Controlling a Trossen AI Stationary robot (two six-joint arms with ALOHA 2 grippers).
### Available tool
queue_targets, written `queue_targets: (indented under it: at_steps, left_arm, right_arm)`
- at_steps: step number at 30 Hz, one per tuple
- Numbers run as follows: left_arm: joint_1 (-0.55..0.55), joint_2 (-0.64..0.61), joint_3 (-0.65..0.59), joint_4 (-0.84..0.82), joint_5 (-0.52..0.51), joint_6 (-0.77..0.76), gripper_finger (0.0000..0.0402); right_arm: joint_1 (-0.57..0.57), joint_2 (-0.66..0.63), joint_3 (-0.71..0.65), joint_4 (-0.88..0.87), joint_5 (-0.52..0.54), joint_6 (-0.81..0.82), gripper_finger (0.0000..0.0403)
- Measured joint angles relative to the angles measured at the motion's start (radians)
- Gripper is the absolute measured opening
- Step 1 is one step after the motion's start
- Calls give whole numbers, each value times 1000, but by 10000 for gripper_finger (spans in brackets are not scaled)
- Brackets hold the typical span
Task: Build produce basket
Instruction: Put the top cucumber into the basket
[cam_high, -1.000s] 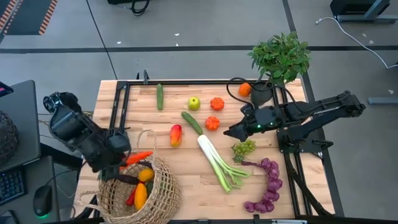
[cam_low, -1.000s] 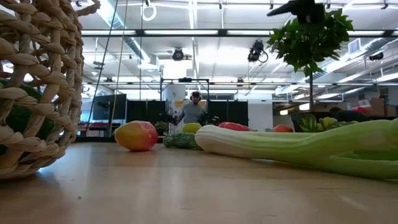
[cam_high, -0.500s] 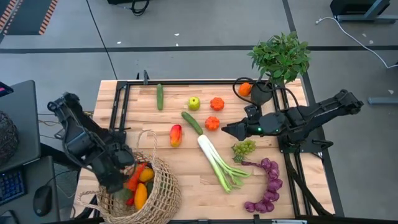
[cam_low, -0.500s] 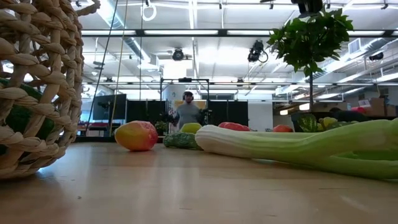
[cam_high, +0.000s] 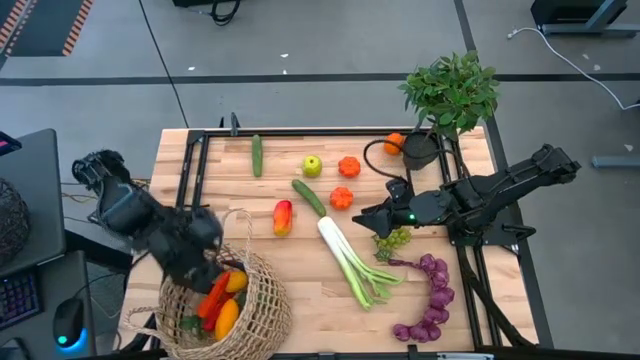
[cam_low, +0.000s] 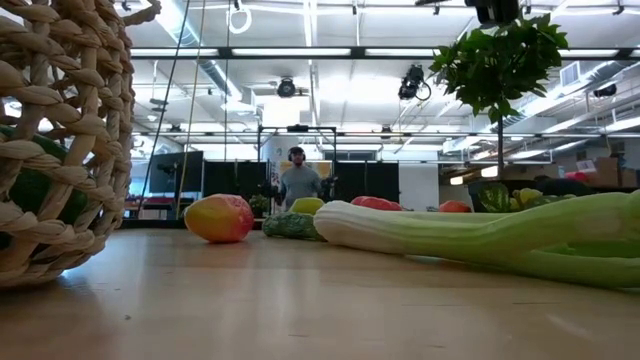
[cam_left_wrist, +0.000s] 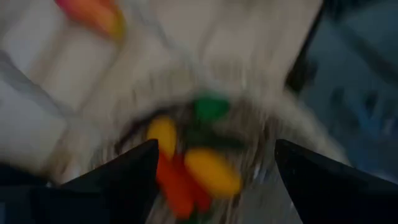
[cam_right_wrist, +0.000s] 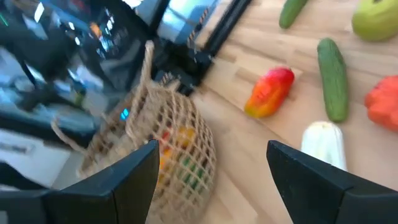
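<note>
The tan woven basket (cam_high: 262, 305) stands on the table's near left corner with a carrot (cam_high: 214, 294) and yellow and green produce inside it. My left gripper (cam_high: 203, 262) hangs open over the basket's far rim, nothing between its fingers (cam_left_wrist: 216, 144). Loose produce lies on the table: leek (cam_high: 350, 260), green grapes (cam_high: 393, 238), a string of purple onions (cam_high: 432, 298), two cucumbers (cam_high: 308, 196), a green apple (cam_high: 312, 165), orange peppers (cam_high: 349, 166) and a red-yellow fruit (cam_high: 283, 217). My right gripper (cam_high: 362, 216) is open high above the table, right of the leek's white end, beside the green grapes.
A potted leafy plant (cam_high: 452, 90) and an orange (cam_high: 394, 143) stand at the far right corner. Black frame rails (cam_high: 190, 170) run along the table's left, far and right sides. The table's near middle (cam_high: 320, 310) is bare wood. A person (cam_low: 297, 180) stands far behind the table.
My left gripper has come down over the basket with the carrot and let it go; the carrot now lies inside the basket. My right gripper has drifted a little toward the table's near edge, closer to the green grapes.
</note>
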Motion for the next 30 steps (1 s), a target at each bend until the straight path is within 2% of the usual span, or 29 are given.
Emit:
queue_targets:
  at_steps: [5,10,16,22,25,30]
  left_arm:
    - [216,7,54,11,-89,-2,323]
    - [447,20,50,58,-130,45,315]
    - [691,116,47,133,-156,82,292]
    - [821,225,46,373,-153,43,279]
    - [874,261,46,359,-152,35,279]
    - [1002,335,46,250,-151,-51,279]
  right_arm:
    - [-21,1,0,4,-87,-77,299]
    - [-55,1,0,3,-200,-179,299]
    - [-95,1,0,3,-323,-273,299]
    - [-105,-5,0,3,-456,-320,299]
    - [-103,-18,0,-5,-495,-340,299]
    - [-101,-44,0,-4,-473,-357,299]
